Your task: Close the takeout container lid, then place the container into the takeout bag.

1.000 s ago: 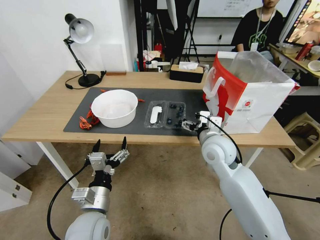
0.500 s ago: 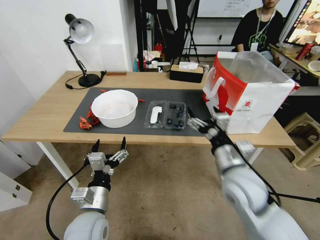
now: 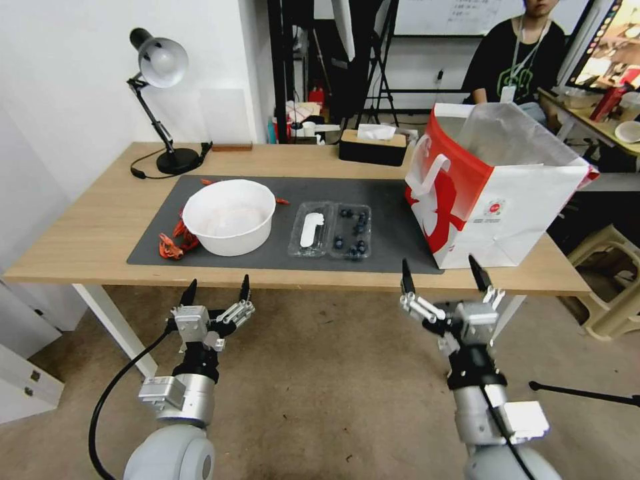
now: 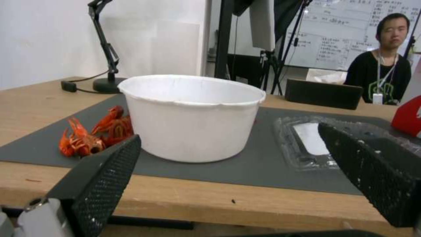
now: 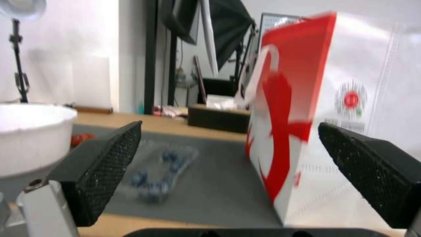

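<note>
Both tools hang open off the worktop's near edge; your clamshell lies open on the mat.

Your left tool [image 3: 217, 291] and right tool [image 3: 441, 275] sit in front of the wooden worktop [image 3: 80, 233], fingers spread, holding nothing. The takeout container [image 3: 351, 231], ribbed clear plastic with dark blueberries inside, lies flat on the dark grey mat [image 3: 393, 207], and its lid [image 3: 311, 230] is folded out beside it, label sticker facing up; you cannot read the print. Just beside the lid stands the round white bowl [image 3: 230, 217], with red crayfish [image 3: 172, 243] at its left side. On the other side, near the container, the takeout bag [image 3: 497, 193] stands upright, mouth open: white paper, red side panel, white handle, small round red logo. Behind, a black tissue box [image 3: 372, 148] and a desk lamp [image 3: 160, 100].
</note>
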### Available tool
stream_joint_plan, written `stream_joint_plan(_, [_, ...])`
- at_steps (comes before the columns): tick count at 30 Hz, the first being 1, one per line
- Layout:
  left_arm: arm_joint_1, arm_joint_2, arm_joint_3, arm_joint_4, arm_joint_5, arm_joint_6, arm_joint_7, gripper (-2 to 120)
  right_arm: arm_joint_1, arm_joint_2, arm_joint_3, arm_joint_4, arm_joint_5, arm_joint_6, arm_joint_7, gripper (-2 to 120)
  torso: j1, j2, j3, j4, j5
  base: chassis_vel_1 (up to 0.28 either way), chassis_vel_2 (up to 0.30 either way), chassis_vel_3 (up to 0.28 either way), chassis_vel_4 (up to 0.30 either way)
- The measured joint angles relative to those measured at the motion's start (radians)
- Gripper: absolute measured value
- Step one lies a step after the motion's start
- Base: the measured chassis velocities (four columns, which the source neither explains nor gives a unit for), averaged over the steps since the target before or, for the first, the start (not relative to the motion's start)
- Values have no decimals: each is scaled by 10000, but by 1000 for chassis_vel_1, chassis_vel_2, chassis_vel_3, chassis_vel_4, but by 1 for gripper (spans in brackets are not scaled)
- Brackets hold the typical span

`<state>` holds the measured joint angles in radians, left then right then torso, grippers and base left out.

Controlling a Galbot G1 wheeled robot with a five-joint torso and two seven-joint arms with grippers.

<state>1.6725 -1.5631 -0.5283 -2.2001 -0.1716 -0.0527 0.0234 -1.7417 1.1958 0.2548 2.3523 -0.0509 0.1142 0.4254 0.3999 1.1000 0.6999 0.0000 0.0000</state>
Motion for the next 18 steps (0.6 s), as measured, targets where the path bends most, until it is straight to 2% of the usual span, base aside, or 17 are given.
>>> stream_joint_plan(8, [12, 68, 89, -5, -17, -103, -26, 100, 15, 53, 67, -97, 109, -13, 96, 100, 1, -1, 1, 1, 0, 0, 0, 0, 0])
stream_joint_plan(11, [-117, 392, 399, 88, -400, -422, -68, 100, 43, 41, 93, -158, 198, -21, 116, 100, 1, 0, 1, 1, -1, 0, 0, 0, 0])
stream_joint_plan(12, [-215, 701, 604, 141, -906, -531, -121, 100, 95, 29, 78, -224, 243, -24, 123, 100, 2, 0, 1, -2, -2, 0, 0, 0, 0])
stream_joint_plan(13, [-215, 701, 604, 141, -906, -531, -121, 100, 95, 29, 78, -224, 243, -24, 123, 100, 2, 0, 1, -2, -2, 0, 0, 0, 0])
stream_joint_plan(15, [-391, 1329, 1048, 152, -2132, -595, -310, 100, 207, 13, 27, -340, 284, -29, 124, 100, 2, 0, 1, 4, -1, 0, 0, 0, 0])
stream_joint_plan(16, [-391, 1329, 1048, 152, -2132, -595, -310, 100, 207, 13, 27, -340, 284, -29, 124, 100, 2, 0, 1, 4, -1, 0, 0, 0, 0])
stream_joint_plan(18, [-779, 2040, 1645, 136, -3747, -323, -629, 100, 227, 34, 22, -420, 302, -29, 128, 100, 2, -1, 1, 0, -1, 0, 0, 0, 0])
